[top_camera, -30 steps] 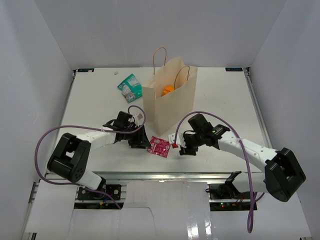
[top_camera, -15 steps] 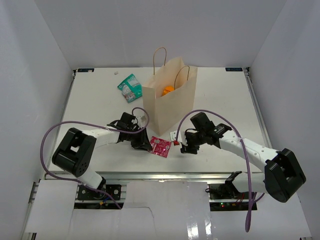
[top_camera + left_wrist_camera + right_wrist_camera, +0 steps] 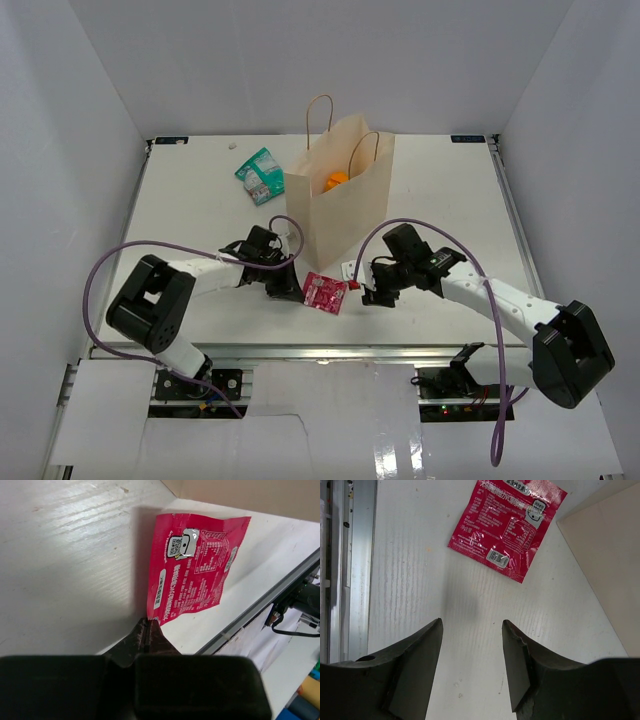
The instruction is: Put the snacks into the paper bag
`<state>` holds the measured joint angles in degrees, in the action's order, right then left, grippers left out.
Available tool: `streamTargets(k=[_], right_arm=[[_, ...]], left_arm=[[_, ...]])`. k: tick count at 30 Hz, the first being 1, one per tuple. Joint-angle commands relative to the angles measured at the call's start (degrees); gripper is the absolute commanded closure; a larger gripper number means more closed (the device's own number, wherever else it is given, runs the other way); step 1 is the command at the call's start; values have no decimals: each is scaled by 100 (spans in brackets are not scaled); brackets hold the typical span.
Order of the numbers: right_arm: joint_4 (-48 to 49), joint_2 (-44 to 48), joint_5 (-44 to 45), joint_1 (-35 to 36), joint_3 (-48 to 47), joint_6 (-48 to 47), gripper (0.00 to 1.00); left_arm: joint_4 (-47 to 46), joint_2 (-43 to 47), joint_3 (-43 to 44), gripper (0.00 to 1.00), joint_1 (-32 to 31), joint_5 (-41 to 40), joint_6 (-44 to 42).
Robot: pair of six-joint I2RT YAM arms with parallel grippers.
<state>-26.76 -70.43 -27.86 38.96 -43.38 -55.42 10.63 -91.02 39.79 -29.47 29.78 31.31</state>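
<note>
From above, the paper bag (image 3: 340,205) stands upright on the tabletop (image 3: 200,220) with an orange pouch (image 3: 337,181) showing inside. A teal-green packet (image 3: 260,176) lies just off its left side, and the pink-red packet (image 3: 323,292) sits in front of the bag, between the left claw (image 3: 287,290) and the right claw (image 3: 362,292). In the left wrist view, the left claw is pinched narrow on the pink-red packet's near corner, with the bag's wall beyond it. In the right wrist view, the right claw is spread wide and holds nothing; the packet lies ahead, clear of its fingers, beside the bag.
</note>
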Motion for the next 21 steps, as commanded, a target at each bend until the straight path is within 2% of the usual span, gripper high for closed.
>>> streamTargets(k=[1, 5, 9, 13, 17, 19, 21], right_arm=[[57, 153, -185, -38, -39, 75, 43], [13, 205, -211, -81, -48, 75, 43], [-4, 258, -238, -134, -74, 101, 43], [-4, 320, -247, -301, -136, 145, 43], [-22, 364, -308, -503, -119, 198, 43], [-13, 381, -326, -521, -57, 207, 43], [-22, 399, -334, -547, -5, 216, 43]], left_arm=[[131, 506, 169, 100, -15, -279, -64], [386, 1173, 292, 100, -6, -297, -134], [1166, 1920, 503, 100, -6, -332, -222], [1941, 3025, 661, 100, 55, -525, -275], [2496, 3696, 1451, 100, 144, -719, -178], [2602, 3723, 1907, 100, 153, -789, -90], [2584, 3505, 2724, 100, 161, -807, -55]])
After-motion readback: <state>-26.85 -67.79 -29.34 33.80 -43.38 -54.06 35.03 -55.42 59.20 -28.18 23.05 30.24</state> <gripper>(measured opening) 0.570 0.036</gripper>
